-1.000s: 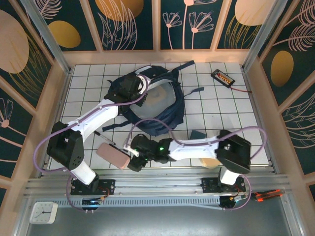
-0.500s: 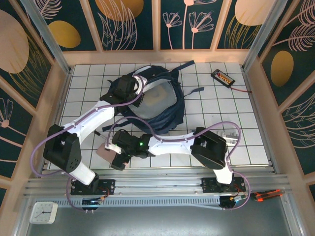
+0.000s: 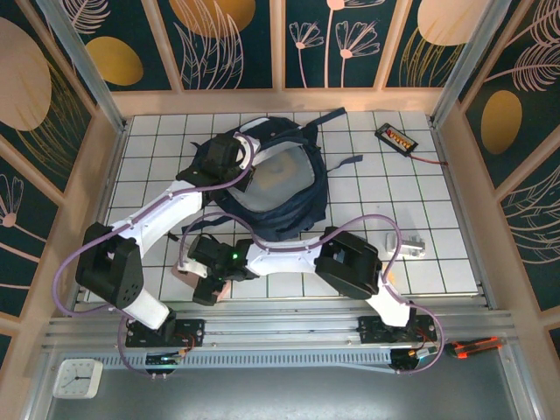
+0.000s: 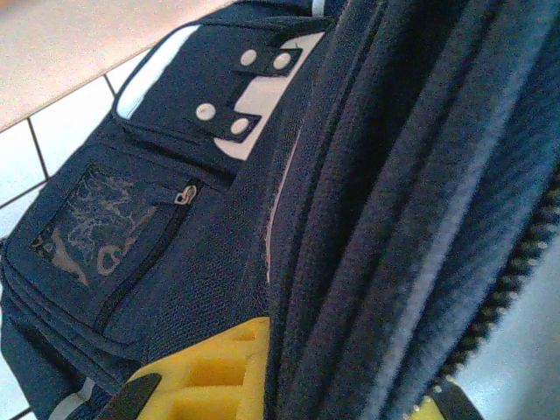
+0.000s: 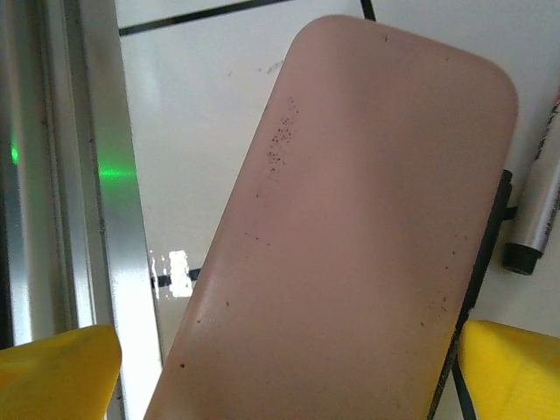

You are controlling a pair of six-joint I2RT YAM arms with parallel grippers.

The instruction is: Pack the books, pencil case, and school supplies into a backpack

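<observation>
- Claws first: my left claw [image 4: 325,398] is clamped shut on a fold of the backpack's rim at the left side of its mouth, with dark fabric pinched between the yellow pads. My right claw [image 5: 280,376] stands wide open at the near-left of the bench, one yellow fingertip on each side of the pencil case, gripping nothing.
- Bench [image 3: 385,197]: white tiles with a dark grid.
- Backpack [image 3: 284,188]: navy, lying at the far-middle of the bench, its mouth open and a pale lining showing inside.
- Pocket [image 4: 105,254] on the backpack: flat and zipped, printed with a pale line drawing, and I can read no words in it. Above it sits a white patch with two dark snap tabs.
- Pencil case [image 5: 350,227]: pale pink with rounded corners and dark specks. It lies flat on the tiles under my right claw, well apart from the backpack.
- Clock [image 3: 74,378]: small and white-faced, below the bench's near-left corner, its numerals too small to read.
- Black device [image 3: 395,137]: orange buttons, a cable trailing off it, at the far right.
- Pen [image 5: 532,206]: silvery barrel with a dark tip, just beside the case's right edge. The reddish marks on it are too blurred to read.
</observation>
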